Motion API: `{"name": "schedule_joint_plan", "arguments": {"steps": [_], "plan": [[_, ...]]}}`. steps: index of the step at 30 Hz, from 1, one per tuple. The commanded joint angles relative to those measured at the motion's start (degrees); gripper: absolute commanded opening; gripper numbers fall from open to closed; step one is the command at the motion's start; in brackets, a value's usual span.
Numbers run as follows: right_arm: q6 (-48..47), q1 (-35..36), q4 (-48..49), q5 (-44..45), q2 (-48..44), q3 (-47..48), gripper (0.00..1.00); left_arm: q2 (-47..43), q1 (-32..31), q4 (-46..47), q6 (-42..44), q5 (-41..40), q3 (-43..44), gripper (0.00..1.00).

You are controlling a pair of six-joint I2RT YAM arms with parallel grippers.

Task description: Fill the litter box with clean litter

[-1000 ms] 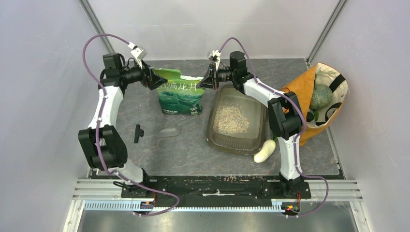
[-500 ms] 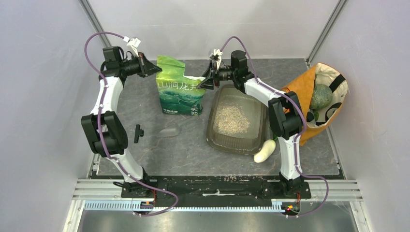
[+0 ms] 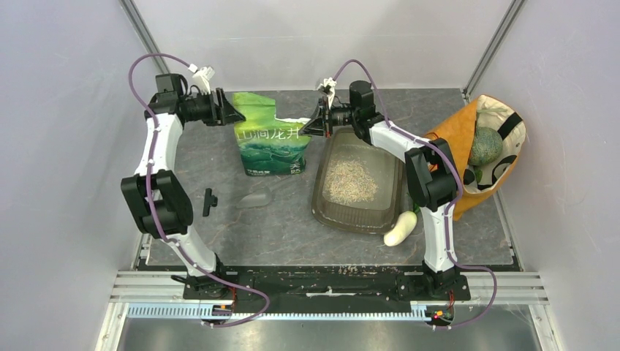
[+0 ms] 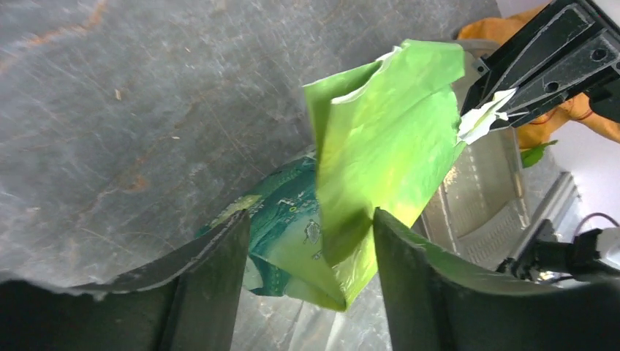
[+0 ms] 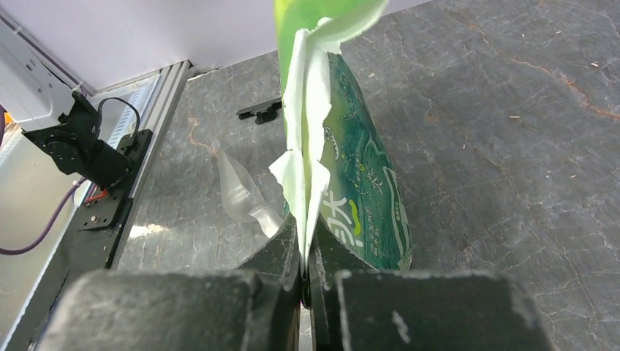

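Green pouch: upright beside litter box holding clean litter. Right gripper pinching its torn edge. Left gripper spread, seemingly gripping nothing.

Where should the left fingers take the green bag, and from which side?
The free upper-left corner of the green bag, approached from its left side. That flap stands upright and thin, facing the open left gripper, while the right gripper pinches the opposite top corner.

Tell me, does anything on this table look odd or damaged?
The top of the green bag is torn ragged, its white lining showing where the right gripper pinches it. A white vegetable lies at the near right corner of the litter box, which seems out of place.
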Motion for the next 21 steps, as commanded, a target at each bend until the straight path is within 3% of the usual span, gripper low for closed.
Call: {"name": "schedule_joint_plan", "arguments": {"steps": [1, 4, 7, 12, 21], "plan": [[1.5, -0.2, 2.4, -1.7, -1.9, 1.4, 0.07, -8.0, 1.3, 0.5, 16.3, 3.1, 3.7, 0.73], [1.8, -0.2, 2.3, -2.3, -1.6, 1.7, 0.06, -15.3, 0.5, 4.7, 28.4, 4.2, -1.1, 0.77], [2.4, -0.2, 2.6, -2.6, -1.7, 1.7, 0.06, -21.6, -4.2, 1.6, 48.1, 0.7, -7.2, 0.77], [3.4, -0.3, 3.1, -3.1, -1.5, 2.4, 0.06, -24.6, -11.0, -4.4, 65.9, -1.6, -12.5, 0.74], [4.2, -0.2, 3.0, -3.9, -1.3, 2.7, 0.08, -17.5, -16.1, -7.0, 77.4, -8.5, -11.1, 0.77]]}}
